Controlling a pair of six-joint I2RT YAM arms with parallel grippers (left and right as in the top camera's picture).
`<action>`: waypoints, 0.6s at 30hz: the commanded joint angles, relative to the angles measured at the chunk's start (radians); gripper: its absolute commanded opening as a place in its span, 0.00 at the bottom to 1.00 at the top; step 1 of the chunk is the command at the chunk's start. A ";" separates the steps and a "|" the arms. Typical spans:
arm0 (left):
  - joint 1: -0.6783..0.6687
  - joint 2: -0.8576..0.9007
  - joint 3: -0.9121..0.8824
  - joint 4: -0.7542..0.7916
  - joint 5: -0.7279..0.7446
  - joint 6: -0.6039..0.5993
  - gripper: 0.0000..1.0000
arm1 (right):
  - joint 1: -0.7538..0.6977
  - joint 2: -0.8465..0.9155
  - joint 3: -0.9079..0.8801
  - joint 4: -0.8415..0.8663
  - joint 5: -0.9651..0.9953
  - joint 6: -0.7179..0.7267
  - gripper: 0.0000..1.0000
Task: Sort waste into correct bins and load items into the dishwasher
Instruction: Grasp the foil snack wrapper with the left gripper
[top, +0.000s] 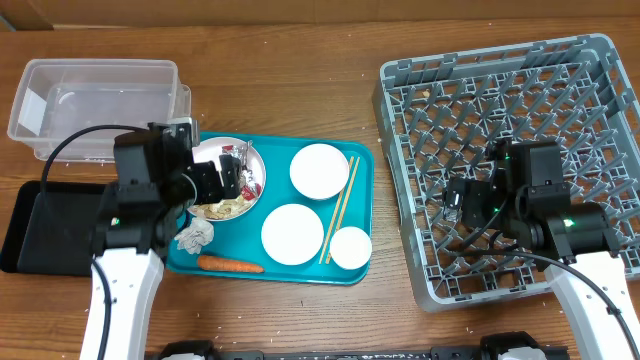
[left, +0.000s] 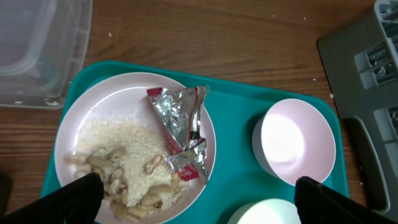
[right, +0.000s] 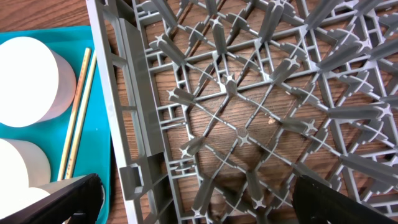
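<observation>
The large white plate (top: 250, 160) on the teal tray holds beige food scraps with rice (left: 124, 168) and the red-silver wrapper (left: 177, 115). My left gripper (top: 225, 180) is open and empty high above this plate (left: 112, 99), its fingers (left: 193, 199) spread wide. A crumpled tissue (top: 195, 235) and an orange carrot (top: 230, 265) lie on the tray's front left. Two bowls (top: 319, 170) (top: 292, 234), a small cup (top: 351, 247) and the chopsticks (top: 340, 208) sit on the tray's right half. My right gripper (top: 460, 200) is open and empty over the grey dish rack (top: 520, 160), near its left wall (right: 130, 124).
The clear tub (top: 100, 100) stands at the back left and the black tray (top: 40, 225) at the front left, beside my left arm. The teal tray (top: 300, 272) lies between them and the rack. The chopsticks (right: 78, 112) lie close to the rack's wall.
</observation>
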 joint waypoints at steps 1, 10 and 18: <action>0.001 0.084 0.021 0.040 0.045 -0.027 0.99 | -0.002 -0.002 0.040 0.001 -0.006 -0.004 1.00; -0.052 0.270 0.021 0.116 0.042 -0.032 0.95 | -0.002 -0.002 0.040 0.000 -0.006 -0.003 1.00; -0.090 0.391 0.021 0.154 0.017 -0.033 0.89 | -0.002 -0.002 0.040 -0.002 -0.006 -0.003 1.00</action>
